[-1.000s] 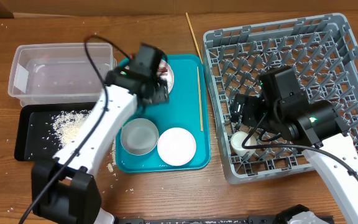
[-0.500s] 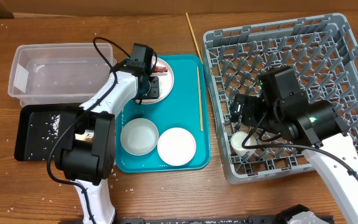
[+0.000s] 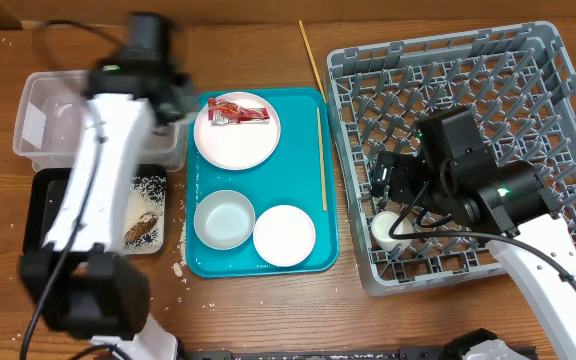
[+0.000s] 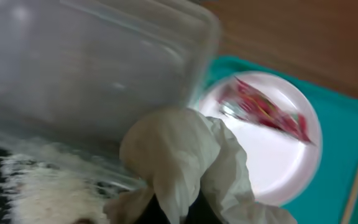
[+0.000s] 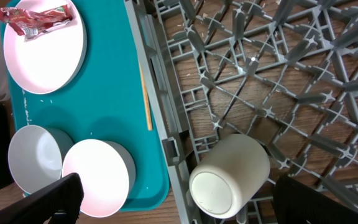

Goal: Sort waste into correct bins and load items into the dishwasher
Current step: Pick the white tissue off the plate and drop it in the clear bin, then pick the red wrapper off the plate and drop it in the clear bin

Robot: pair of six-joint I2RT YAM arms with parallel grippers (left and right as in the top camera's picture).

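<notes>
crumpled white paper [image 4: 185,155] sat bunched in the left pincer [image 3: 166,95], at the clear tub [image 4: 104,62] rim, black tray [image 3: 43,215] w/ rice just below. step in hand: prob binning the paper. next: centre it over the clear tub, then release. right pincer [image 5: 179,199] gaped wide over the cup [image 5: 229,176] in the rack [image 3: 488,90].

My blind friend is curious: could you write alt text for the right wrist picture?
A white cup lies in the grey dish rack, between the open fingers. Left, a teal tray holds a plate with a red wrapper, a bowl, a dish, a chopstick.
</notes>
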